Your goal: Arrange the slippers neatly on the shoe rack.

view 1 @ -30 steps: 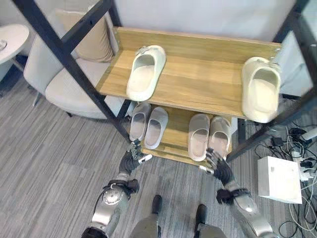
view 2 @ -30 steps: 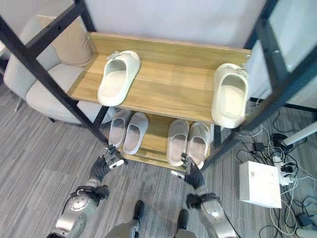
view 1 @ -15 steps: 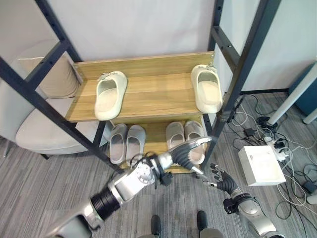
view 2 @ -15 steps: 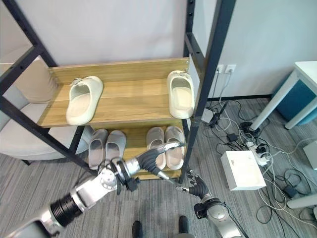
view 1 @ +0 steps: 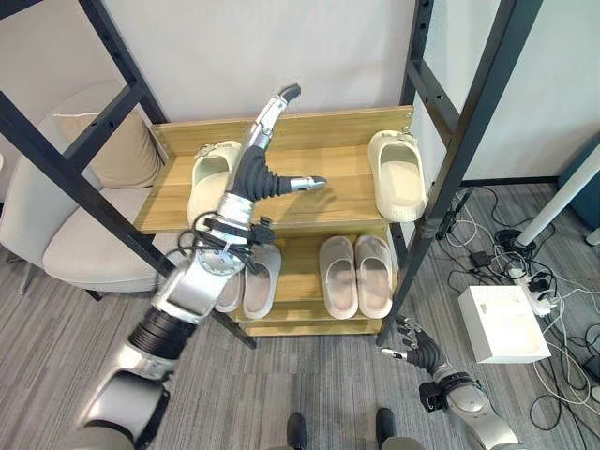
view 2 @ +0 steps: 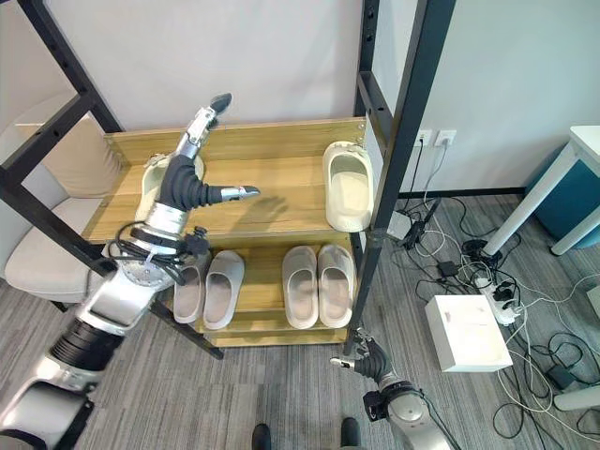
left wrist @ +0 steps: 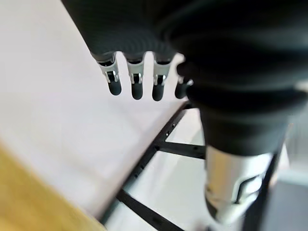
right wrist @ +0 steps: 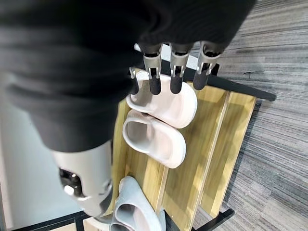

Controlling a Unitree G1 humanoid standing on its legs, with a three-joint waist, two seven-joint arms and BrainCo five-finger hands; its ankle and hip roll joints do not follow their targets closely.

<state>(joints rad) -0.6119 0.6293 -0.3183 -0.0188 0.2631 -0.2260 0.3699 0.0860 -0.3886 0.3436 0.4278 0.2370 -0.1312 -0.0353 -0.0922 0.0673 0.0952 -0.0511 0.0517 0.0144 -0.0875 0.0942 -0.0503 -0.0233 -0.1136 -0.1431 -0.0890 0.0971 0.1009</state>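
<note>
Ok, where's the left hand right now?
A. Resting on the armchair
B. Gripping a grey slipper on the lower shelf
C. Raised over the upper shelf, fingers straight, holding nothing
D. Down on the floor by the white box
C: the left hand is up above the upper shelf, next to the left cream slipper, with straight fingers and nothing in it.

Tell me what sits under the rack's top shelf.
Under the top shelf, two slipper pairs stand on the lower shelf: a grey pair, partly covered by the left hand's arm, and a beige pair. The shelf doesn't hide their toes.
</note>
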